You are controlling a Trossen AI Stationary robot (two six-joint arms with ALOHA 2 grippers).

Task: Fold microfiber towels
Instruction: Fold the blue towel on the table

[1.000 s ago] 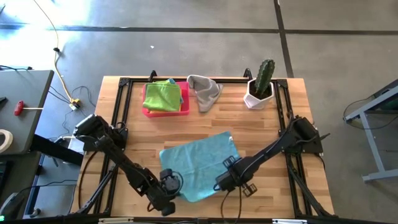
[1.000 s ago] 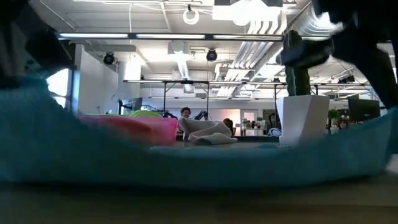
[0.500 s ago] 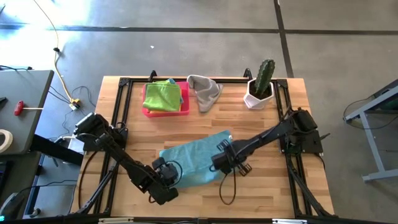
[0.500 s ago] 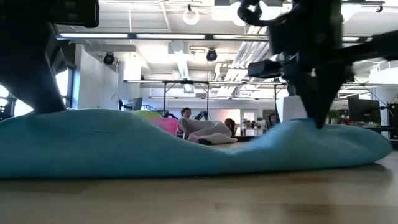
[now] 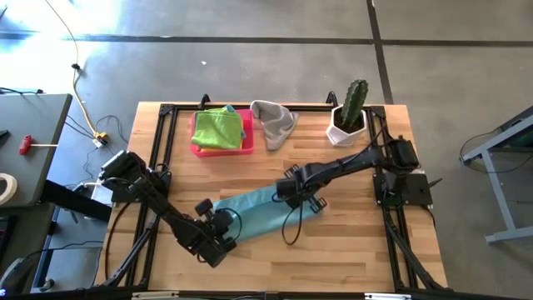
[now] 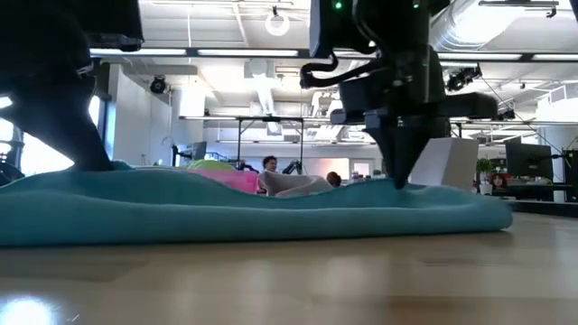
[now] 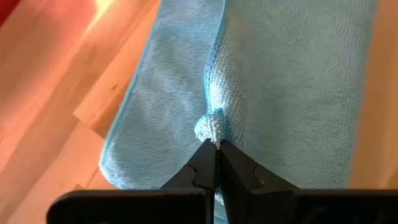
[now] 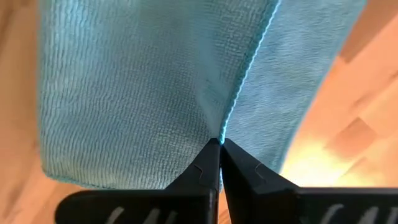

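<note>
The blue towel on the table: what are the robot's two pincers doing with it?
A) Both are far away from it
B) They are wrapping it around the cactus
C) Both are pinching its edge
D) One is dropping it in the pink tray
C: the left pincer and the right pincer are each shut on an edge of the blue towel, which lies folded over on the table.

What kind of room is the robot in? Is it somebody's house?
Probably not a house: it looks like a big open lab or office. The low view shows bare ceiling pipes, strip lights and desks with a person far behind.
</note>
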